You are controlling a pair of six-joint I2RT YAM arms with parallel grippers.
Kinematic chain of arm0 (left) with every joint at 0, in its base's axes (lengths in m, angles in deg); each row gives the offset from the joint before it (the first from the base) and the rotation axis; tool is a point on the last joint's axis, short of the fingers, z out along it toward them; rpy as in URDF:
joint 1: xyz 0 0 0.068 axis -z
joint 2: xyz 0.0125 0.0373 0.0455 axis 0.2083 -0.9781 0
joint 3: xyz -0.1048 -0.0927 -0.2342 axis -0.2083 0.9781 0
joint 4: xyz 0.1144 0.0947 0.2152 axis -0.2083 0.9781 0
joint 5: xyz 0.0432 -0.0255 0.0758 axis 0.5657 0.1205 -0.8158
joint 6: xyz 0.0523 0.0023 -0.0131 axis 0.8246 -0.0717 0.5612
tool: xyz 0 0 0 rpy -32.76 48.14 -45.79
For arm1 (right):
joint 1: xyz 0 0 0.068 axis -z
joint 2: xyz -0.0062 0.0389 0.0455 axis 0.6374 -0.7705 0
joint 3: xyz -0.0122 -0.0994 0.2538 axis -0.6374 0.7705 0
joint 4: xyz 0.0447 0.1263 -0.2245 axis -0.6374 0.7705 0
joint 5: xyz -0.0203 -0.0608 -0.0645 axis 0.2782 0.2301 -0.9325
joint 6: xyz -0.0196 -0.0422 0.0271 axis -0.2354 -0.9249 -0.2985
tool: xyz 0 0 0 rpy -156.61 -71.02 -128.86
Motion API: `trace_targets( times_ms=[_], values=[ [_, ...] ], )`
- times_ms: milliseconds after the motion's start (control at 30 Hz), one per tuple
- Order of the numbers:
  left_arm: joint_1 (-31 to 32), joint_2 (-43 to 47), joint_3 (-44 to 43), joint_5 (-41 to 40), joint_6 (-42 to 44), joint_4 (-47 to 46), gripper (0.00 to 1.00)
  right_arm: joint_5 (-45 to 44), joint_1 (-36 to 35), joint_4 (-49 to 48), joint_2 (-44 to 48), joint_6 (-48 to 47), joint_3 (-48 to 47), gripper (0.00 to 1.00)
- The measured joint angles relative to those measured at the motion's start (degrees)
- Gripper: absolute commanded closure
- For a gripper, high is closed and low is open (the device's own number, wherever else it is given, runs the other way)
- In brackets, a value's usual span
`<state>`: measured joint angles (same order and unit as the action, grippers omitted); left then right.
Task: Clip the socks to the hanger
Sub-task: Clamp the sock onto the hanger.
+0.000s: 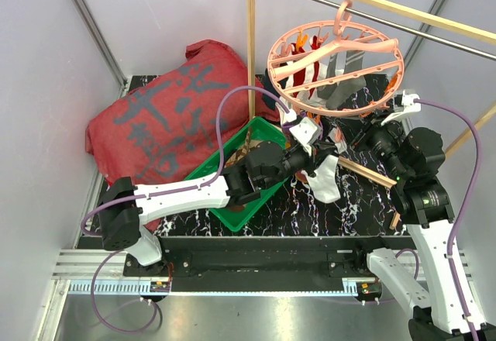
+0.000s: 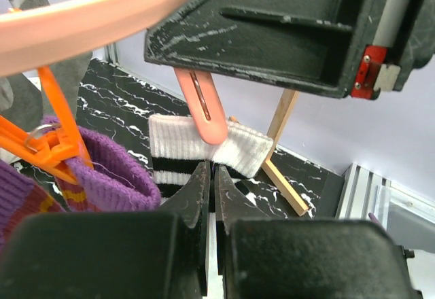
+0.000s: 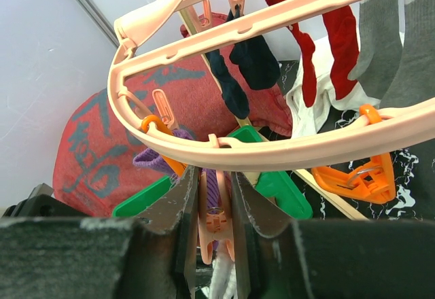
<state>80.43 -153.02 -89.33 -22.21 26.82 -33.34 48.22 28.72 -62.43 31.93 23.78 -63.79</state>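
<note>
Left hand [image 2: 211, 177] pinches a white sock [image 2: 241, 146] under the hanger [image 3: 272, 153]. Right hand [image 3: 214, 178] squeezes a pink clip [image 3: 216, 224]. A purple sock [image 2: 112, 170] crowds alongside, with a green tray [image 1: 232, 218] beneath.

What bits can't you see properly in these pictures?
Top view: the left arm covers part of the green tray, hiding what's inside.
Left wrist view: the left gripper hides the lower part of the white striped sock.
Right wrist view: the top edge cuts off the hanger.
</note>
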Motion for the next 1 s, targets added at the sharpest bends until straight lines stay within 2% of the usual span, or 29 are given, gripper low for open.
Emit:
trace_targets(
  times_ms=[533,600,767,833,1000],
  values=[
    [-0.28,0.00,0.00,0.02,-0.79,-1.92,1.00,0.28,0.00,-0.20,-0.33,1.86,0.42,0.81],
    [-0.28,0.00,0.00,0.04,-0.87,-1.97,1.00,0.28,0.00,-0.28,-0.33,1.97,0.44,0.75],
    [-0.28,0.00,0.00,0.04,-0.96,-1.99,1.00,0.24,0.00,-0.55,-0.22,2.51,0.72,0.52],
    [-0.28,0.00,0.00,0.04,-1.03,-2.36,1.00,0.09,0.00,-0.57,-0.13,2.99,0.87,0.46],
    [-0.28,0.00,0.00,0.02,-1.33,-2.84,1.00,0.04,0.00,-0.57,0.11,3.58,1.16,0.25]
  ],
)
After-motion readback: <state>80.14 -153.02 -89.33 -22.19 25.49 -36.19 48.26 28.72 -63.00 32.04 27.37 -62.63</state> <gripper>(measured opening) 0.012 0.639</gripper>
